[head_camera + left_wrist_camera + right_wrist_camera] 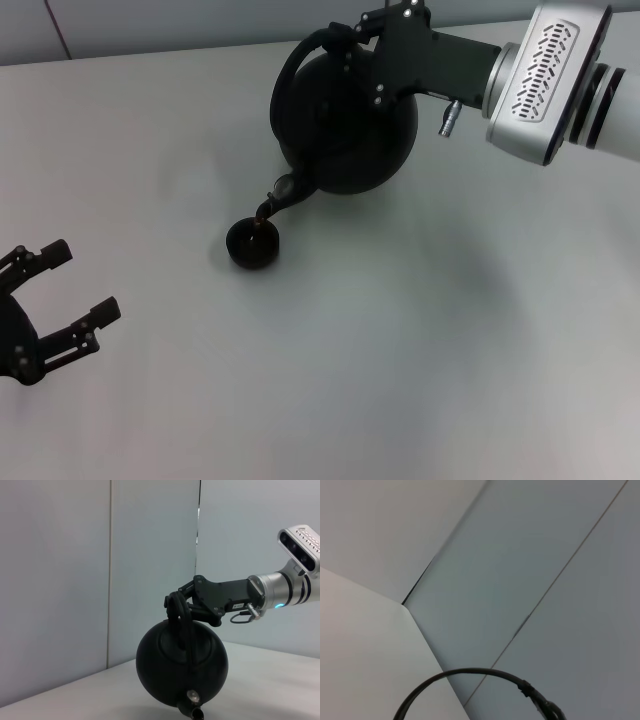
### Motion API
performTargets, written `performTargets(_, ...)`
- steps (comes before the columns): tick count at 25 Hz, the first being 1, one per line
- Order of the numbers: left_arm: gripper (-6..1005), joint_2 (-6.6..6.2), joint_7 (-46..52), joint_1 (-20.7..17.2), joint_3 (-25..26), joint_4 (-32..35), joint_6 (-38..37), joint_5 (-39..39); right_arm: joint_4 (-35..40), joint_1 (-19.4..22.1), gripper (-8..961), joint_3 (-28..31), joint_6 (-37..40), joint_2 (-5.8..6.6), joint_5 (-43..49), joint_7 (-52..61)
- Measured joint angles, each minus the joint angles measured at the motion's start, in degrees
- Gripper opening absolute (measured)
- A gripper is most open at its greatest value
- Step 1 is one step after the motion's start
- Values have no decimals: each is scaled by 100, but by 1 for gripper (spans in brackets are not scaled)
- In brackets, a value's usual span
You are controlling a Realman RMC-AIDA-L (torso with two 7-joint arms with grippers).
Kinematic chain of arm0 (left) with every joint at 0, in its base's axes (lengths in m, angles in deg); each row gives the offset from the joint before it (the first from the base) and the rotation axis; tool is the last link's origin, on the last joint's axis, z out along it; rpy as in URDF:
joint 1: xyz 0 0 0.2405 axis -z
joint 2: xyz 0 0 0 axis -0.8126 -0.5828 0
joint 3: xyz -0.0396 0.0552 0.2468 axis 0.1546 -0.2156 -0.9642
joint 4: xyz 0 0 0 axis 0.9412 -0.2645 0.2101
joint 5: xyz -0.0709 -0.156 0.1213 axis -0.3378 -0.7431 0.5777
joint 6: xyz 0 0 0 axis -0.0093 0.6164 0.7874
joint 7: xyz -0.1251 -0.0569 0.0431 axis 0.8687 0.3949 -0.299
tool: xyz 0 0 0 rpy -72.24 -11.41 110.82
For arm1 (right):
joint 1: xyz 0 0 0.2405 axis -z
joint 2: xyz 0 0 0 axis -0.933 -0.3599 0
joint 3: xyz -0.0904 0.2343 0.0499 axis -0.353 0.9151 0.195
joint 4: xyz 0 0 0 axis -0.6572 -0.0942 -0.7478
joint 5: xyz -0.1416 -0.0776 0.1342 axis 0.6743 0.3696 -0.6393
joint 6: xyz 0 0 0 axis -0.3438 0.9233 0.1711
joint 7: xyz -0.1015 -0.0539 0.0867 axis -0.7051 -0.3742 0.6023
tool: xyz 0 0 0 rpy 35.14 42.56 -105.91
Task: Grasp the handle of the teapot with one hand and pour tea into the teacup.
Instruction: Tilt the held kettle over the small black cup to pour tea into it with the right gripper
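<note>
Above the teacup (252, 243), the right tool (352, 38) seemingly clamps the tilted teapot (352, 128) by its handle (298, 58); left tool (62, 300) gapes wide.

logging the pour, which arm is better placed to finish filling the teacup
Right. The right gripper is shut on the handle, holding the teapot tilted with its spout over the teacup. The left gripper hangs open near the table's left edge, away from both.

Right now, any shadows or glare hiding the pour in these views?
Head view: soft shadow on the table, no glare; spout over the teacup readable. Left wrist view: teapot evenly lit, matte, spout tip cut off at the frame edge. Right wrist view: only walls, part of the table and a cable.
</note>
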Motion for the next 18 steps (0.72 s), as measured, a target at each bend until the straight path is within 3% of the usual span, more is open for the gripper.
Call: performTargets(18,868,9,6,8,0,-19,0,-79,-29,-35,97,-17,-3,-8,0,-234)
